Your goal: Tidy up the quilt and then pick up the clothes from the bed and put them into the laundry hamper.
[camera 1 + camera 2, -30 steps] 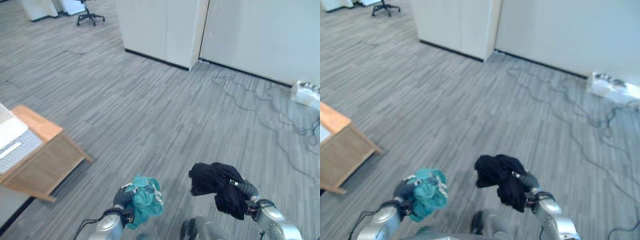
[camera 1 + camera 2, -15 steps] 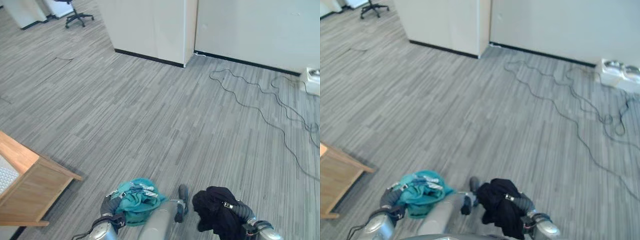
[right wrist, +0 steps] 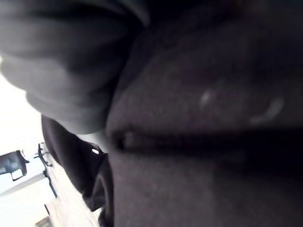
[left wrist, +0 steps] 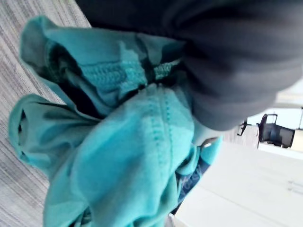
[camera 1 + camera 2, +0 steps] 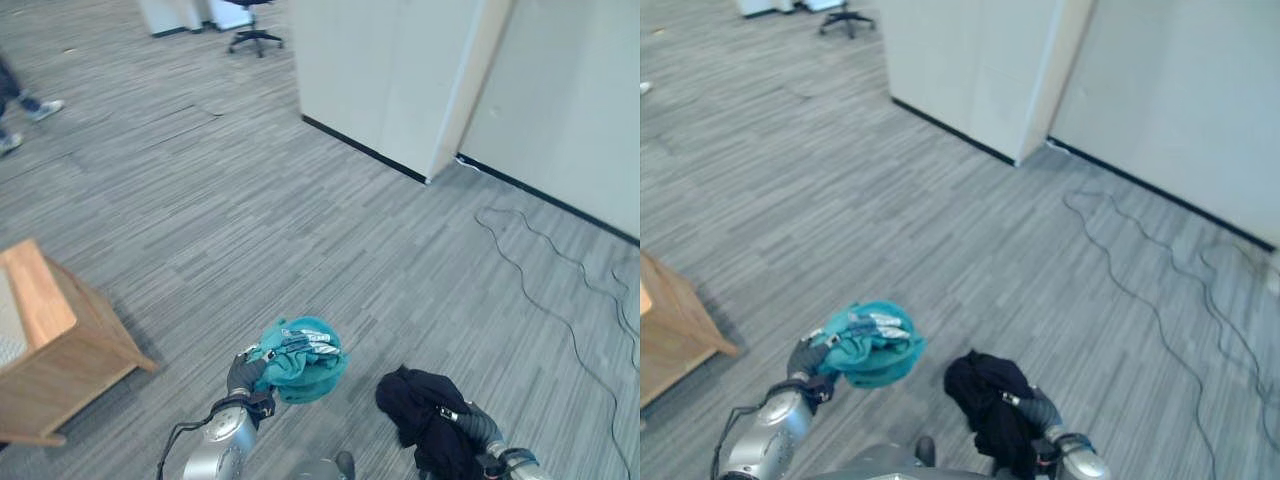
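The robot's left hand (image 5: 243, 374) is held low at the near left of the scene, its fingers curled round a bunched teal garment of soft knit cloth (image 5: 300, 358), which rests above and to the right of the hand, clear of the floor. In the left wrist view the same cloth (image 4: 128, 156) shows from very close, folded over itself with a stitched seam running across it.

At the near right, the right hand (image 5: 468, 424) carries a crumpled black garment (image 5: 420, 413) that drapes over it and hangs down (its fingers appear to be closed on the cloth, though the fabric hides most of them). The right wrist view shows that dark cloth (image 3: 203, 142) from very close. The two garments are near each other but apart, the teal one to the left and a little farther off.

Beneath them lies a grey striped carpet floor (image 5: 300, 230). At the near left stands a light wooden piece of furniture with a flat top (image 5: 55, 350). Far across the floor are a pale cabinet and a wall with a dark base strip (image 5: 400, 80), and beyond them, at the far left, a black office chair on castors (image 5: 255, 35). A thin black cable (image 5: 545, 290) snakes over the carpet at the right. A person's legs and shoes (image 5: 20, 105) show at the far left edge.
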`<state>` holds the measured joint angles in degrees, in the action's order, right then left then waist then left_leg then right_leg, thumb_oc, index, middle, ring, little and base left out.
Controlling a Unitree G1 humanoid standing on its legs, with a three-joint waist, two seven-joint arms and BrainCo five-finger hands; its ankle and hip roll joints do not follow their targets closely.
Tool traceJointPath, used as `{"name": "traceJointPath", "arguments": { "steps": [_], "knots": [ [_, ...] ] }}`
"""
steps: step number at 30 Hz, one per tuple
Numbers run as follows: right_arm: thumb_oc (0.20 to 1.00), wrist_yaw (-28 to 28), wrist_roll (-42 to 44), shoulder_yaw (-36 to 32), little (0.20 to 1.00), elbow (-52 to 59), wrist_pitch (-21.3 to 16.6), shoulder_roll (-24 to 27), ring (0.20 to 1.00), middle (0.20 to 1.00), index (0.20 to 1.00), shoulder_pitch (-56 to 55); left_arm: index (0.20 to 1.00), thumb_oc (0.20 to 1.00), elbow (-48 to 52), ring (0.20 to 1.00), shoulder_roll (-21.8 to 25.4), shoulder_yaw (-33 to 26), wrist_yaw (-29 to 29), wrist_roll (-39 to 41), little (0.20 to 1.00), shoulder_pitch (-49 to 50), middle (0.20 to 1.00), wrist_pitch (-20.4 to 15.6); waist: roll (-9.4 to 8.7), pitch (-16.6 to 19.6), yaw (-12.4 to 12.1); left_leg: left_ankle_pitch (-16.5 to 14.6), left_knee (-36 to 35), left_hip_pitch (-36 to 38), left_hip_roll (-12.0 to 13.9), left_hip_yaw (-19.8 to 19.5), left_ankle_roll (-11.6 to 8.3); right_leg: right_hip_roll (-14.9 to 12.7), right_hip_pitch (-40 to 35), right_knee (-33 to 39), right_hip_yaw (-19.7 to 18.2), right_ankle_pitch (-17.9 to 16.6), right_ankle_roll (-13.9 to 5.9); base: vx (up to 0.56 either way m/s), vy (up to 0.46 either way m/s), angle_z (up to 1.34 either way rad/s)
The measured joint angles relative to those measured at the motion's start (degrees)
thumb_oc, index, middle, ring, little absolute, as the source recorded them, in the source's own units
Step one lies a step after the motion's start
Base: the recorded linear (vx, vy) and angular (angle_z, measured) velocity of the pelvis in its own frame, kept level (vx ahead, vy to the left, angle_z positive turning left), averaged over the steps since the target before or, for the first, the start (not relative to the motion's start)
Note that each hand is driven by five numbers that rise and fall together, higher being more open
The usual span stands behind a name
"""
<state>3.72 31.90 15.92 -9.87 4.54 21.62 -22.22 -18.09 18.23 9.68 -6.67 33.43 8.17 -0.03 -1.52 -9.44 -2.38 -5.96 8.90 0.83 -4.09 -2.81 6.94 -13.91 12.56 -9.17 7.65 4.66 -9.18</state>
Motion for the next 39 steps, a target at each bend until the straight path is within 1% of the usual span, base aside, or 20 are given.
{"name": "traceJointPath", "arguments": {
  "steps": [2, 5, 8, 9, 10, 11, 13, 16, 19, 20, 21, 22, 23, 26, 27, 32, 33, 36, 38, 39],
  "knots": [
    [0.2, 0.13, 0.21, -0.81, 0.2, -0.9, 0.04, -0.36, 0.2, 0.2, 0.2, -0.65, 0.2, 0.2, -2.14, 0.2, 0.5, 0.31, 1.21, 0.02, 0.2, 0.68, 0.2, 0.26, -2.71, -0.06, 1.45, -0.72, -0.77, 0.76, -1.2, -6.39, -1.22, 0.68, -0.88, 11.84, -8.24, -5.62, 0.54, 0.5, -0.117, 1.79],
    [0.2, 0.33, 0.22, -2.35, 0.2, -1.19, -0.06, -1.23, 0.2, 0.2, 0.2, -0.91, 0.2, 0.2, -1.35, 0.2, 2.16, 0.47, 1.99, 0.01, 0.2, 5.8, 0.2, 0.64, -4.74, 0.23, 0.96, -4.65, 0.14, 1.99, -0.99, -11.3, -3.55, 1.0, -1.67, 10.15, -10.2, -7.25, 0.47, 0.42, -0.154, 0.99],
    [0.2, 0.33, 0.24, -4.28, 0.2, -2.54, 0.23, 0.74, 0.2, 0.2, 0.2, 1.04, 0.2, 0.2, 0.17, 0.2, 1.6, 1.44, 1.91, 0.02, 0.2, 9.01, 0.2, 1.84, -1.18, -1.2, 0.65, -6.03, 1.04, 2.3, 5.26, -13.27, -5.91, 7.51, -1.5, 4.53, -8.46, -8.12, 0.54, 0.55, -0.276, 0.8],
    [0.2, 0.34, 0.83, -5.21, 0.2, -2.53, 0.09, 1.35, 0.2, 0.2, 0.2, 1.56, 0.2, 0.2, 0.21, 0.2, 1.33, 1.82, 2.08, 0.0, 0.2, 9.87, 0.2, 1.94, -0.64, -1.37, 0.79, -5.4, 1.31, 2.2, 6.62, -12.0, -5.65, 8.65, -1.6, 1.66, -8.25, -8.53, 1.98, 0.61, -0.351, 0.78],
    [0.2, 0.17, 1.42, -5.85, 0.2, -2.88, -0.07, 1.41, 0.2, 0.2, 0.2, 2.28, 0.2, 0.2, 0.45, 0.2, 0.76, 1.35, 2.34, 0.03, 0.2, 9.22, 0.2, 1.91, 0.27, -2.29, 1.5, -5.07, 2.99, 1.58, 7.28, -13.73, -4.7, 9.93, -1.63, -2.02, -9.54, -6.23, 2.99, 0.74, -0.369, 1.51],
    [0.2, 0.09, 2.6, -6.53, 0.2, -3.85, 0.08, 1.39, 0.2, 0.2, 0.2, 1.95, 0.2, 0.2, 0.46, 0.2, 0.97, 1.63, 2.86, 0.04, 0.2, 7.51, 0.2, 1.93, -1.21, -3.24, 3.34, -5.18, 6.52, 0.12, 6.19, -17.81, -4.54, 12.52, -0.14, -8.93, -15.0, -0.45, 5.67, 0.37, -0.114, 1.63],
    [0.2, -0.25, 2.6, -6.62, 0.2, -3.44, 0.61, 1.55, 0.2, 0.2, 0.2, 2.1, 0.2, 0.2, 3.05, 0.2, 1.57, 1.33, 3.13, 0.27, 0.2, 7.56, 0.2, 2.49, -2.37, -2.96, 3.58, -3.54, 1.21, 1.65, 8.36, -15.45, -3.88, 12.29, 1.18, -12.04, -11.77, 1.63, 8.27, 0.41, -0.168, 1.17],
    [0.2, -0.38, 2.61, -7.18, 0.2, -2.34, 0.63, 1.66, 0.2, 0.2, 0.2, 3.88, 0.2, 0.2, 4.56, 0.2, 2.01, 1.01, 3.44, 0.26, 0.2, 6.66, 0.2, 3.11, -4.35, -4.16, 3.34, 1.61, 6.64, -2.45, 8.2, -8.11, -9.92, 10.13, 1.55, -12.61, -8.86, 2.11, 9.25, 0.25, -0.191, 0.49],
    [0.2, -0.33, 2.61, -8.35, 0.2, -2.15, 0.47, 1.29, 0.2, 0.2, 0.2, 5.18, 0.2, 0.2, 5.15, 0.2, 1.91, 0.52, 4.13, 0.29, 0.2, 6.87, 0.2, 3.05, -4.29, -5.03, 2.47, 8.49, 24.02, -11.2, 7.89, -4.09, -15.47, 10.71, -0.85, -15.03, -3.81, 3.89, 11.19, 0.34, -0.098, 0.53],
    [0.2, -0.97, 2.75, -10.8, 0.2, -1.78, -0.57, 1.57, 0.2, 0.2, 0.2, 4.19, 0.2, 0.2, 6.27, 0.2, 1.65, 1.36, 4.42, 0.24, 0.2, 5.17, 0.2, 2.63, -4.18, -6.26, 4.06, 24.29, 51.1, -26.13, 1.77, -8.89, -20.76, 10.14, -1.91, -18.62, -1.45, 7.18, 15.43, 0.21, 0.035, 0.7],
    [0.2, -1.64, 2.93, -11.36, 0.2, -4.1, -0.78, 2.15, 0.2, 0.2, 0.2, 4.77, 0.2, 0.2, 4.97, 0.2, -0.5, 2.29, 4.39, 0.28, 0.2, 4.59, 0.2, 2.65, -3.42, -6.92, 3.48, 22.66, 67.74, -33.57, -0.89, -6.69, -17.88, 9.56, -2.28, -19.49, -1.35, 7.47, 16.19, 0.29, 0.032, 0.22],
    [0.2, -2.69, 2.93, -11.58, 0.2, -6.88, -0.67, 2.19, 0.2, 0.2, 0.2, 6.05, 0.2, 0.2, 3.15, 0.2, -1.71, 2.96, 4.42, 0.28, 0.2, 4.95, 0.2, 2.71, -3.62, -6.61, 1.77, 19.51, 79.94, -39.43, -2.62, 0.24, -15.9, 8.9, -2.24, -19.42, -3.77, 7.53, 16.68, 0.24, 0.001, -0.72],
    [0.2, -3.22, 2.93, -10.19, 0.2, -7.38, -0.58, 2.02, 0.2, 0.2, 0.2, 6.28, 0.2, 0.2, 0.74, 0.2, -2.91, 2.49, 4.23, 0.29, 0.2, 5.19, 0.2, 2.39, -4.22, -6.68, 2.57, 16.92, 83.63, -43.87, -5.28, 6.73, -13.18, 6.45, -6.17, -12.29, -4.28, 4.78, 14.55, 0.23, -0.004, -0.77],
    [0.2, -3.21, 2.92, -8.21, 0.2, -4.13, -0.25, 2.6, 0.2, 0.2, 0.2, 4.26, 0.2, 0.2, 1.09, 0.2, -4.12, -1.01, 4.22, 0.37, 0.2, 5.64, 0.2, 0.85, -3.81, -6.36, 3.35, 12.78, 77.73, -46.35, -6.08, 8.64, -11.27, 6.5, -10.31, -4.44, -5.27, 0.75, 14.41, 0.37, 0.012, -0.64],
    [0.2, -2.4, 2.87, -8.25, 0.2, -1.78, -0.16, 2.91, 0.2, 0.2, 0.2, 2.02, 0.2, 0.2, 1.3, 0.2, -3.38, -2.61, 4.11, 2.06, 0.2, 5.57, 0.2, 0.05, -1.54, -6.12, 4.52, 8.27, 57.36, -42.98, -1.87, 7.13, -10.59, 9.21, -8.55, -6.93, -5.37, 1.67, 14.4, 0.51, 0.121, -0.56],
    [0.2, -1.11, 2.88, -8.82, 0.2, -3.21, -0.22, 2.7, 0.2, 0.2, 0.2, -4.51, 0.2, 0.2, 1.31, 0.2, -2.57, -2.91, 4.64, 2.48, 0.2, 9.01, 0.2, 0.07, 1.84, -3.28, 3.67, 7.39, -5.24, -23.9, 5.92, 6.19, -10.0, 14.49, -11.16, -2.69, -3.39, 1.91, 14.56, 0.54, 0.175, -0.23],
    [0.2, -0.77, 3.01, -8.84, 0.2, -5.54, -1.72, 1.86, 0.2, 0.2, 0.2, -4.91, 0.2, 0.2, 0.68, 0.2, -1.2, -2.47, 4.82, 2.3, 0.2, 9.35, 0.2, 0.59, 2.02, -3.19, 3.64, 6.77, -9.15, -20.11, 6.58, 5.12, -9.52, 14.68, -11.92, -2.07, -2.99, 1.86, 14.45, 0.46, 0.226, -0.06],
    [0.2, 0.31, 2.88, -9.08, 0.2, -5.77, -3.21, 0.91, 0.2, 0.2, 0.2, -5.57, 0.2, 0.2, -0.3, 0.2, 0.34, -0.62, 4.23, 2.38, 0.2, 8.37, 0.2, 0.66, -1.63, -1.92, 2.05, 6.36, 7.74, -17.21, 3.45, 5.53, -6.89, 10.12, -12.33, -1.41, -3.51, 2.43, 12.79, 0.39, 0.267, -0.19],
    [0.2, 1.08, 2.8, -8.57, 0.2, -5.01, -4.21, 1.72, 0.2, 0.2, 0.2, -5.56, 0.2, 0.2, 0.45, 0.2, -0.15, -0.43, 3.87, 2.39, 0.2, 7.85, 0.2, 0.58, -0.38, -0.16, 1.23, 5.19, 5.02, -11.97, 3.11, 4.21, -5.32, 8.34, -11.11, -4.18, -3.09, 4.29, 10.49, 0.35, 0.38, -0.24],
    [0.2, 2.35, 2.22, -8.65, 0.2, -4.34, -5.06, 1.85, 0.2, 0.2, 0.2, -5.23, 0.2, 0.2, 3.72, 0.2, -0.42, -0.45, 3.57, 2.36, 0.2, 7.53, 0.2, 0.32, 0.59, -0.79, 0.87, 5.26, 1.19, -8.33, 4.16, 4.71, -5.01, 6.53, -7.2, -16.19, -1.95, 7.8, 8.86, 0.45, 0.511, 0.01]
  ]
}}
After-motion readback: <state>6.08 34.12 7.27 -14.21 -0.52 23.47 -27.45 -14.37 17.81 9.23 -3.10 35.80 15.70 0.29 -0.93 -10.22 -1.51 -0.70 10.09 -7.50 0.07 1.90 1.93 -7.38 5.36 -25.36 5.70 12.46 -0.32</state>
